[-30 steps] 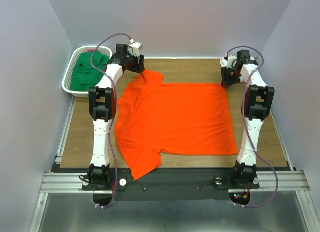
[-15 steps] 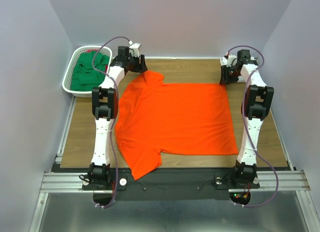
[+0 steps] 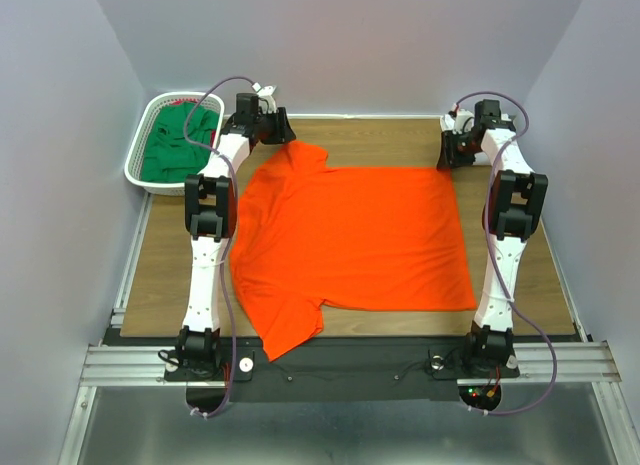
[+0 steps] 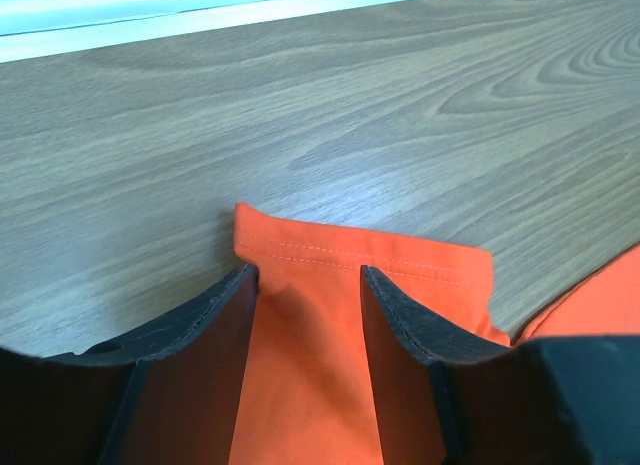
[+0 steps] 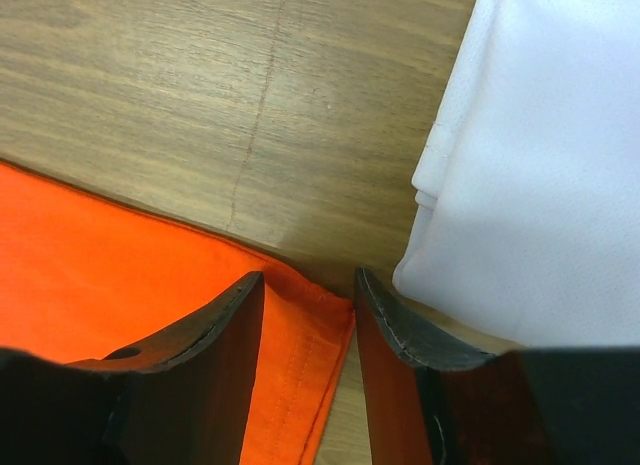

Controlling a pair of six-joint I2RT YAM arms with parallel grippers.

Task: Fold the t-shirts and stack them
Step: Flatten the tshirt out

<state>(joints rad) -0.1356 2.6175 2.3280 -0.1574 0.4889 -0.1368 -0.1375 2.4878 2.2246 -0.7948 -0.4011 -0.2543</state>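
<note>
The orange-red t-shirt (image 3: 350, 235) lies spread flat on the wooden table. My left gripper (image 3: 276, 135) is at its far left sleeve. In the left wrist view the gripper (image 4: 308, 277) is open, with its fingers (image 4: 205, 325) either side of the sleeve hem (image 4: 350, 257). My right gripper (image 3: 446, 157) is at the shirt's far right corner. In the right wrist view it (image 5: 308, 282) is open and straddles the orange corner (image 5: 300, 325). The white t-shirt (image 5: 540, 155) lies just right of that gripper. The dark green t-shirt (image 3: 178, 143) lies crumpled in the basket.
The white mesh basket (image 3: 136, 157) stands on the table's far left corner. Grey walls close in the back and both sides. The table's far edge (image 4: 200, 20) is a short way beyond the left gripper.
Both grippers have shifted slightly. The orange shirt lies as before.
</note>
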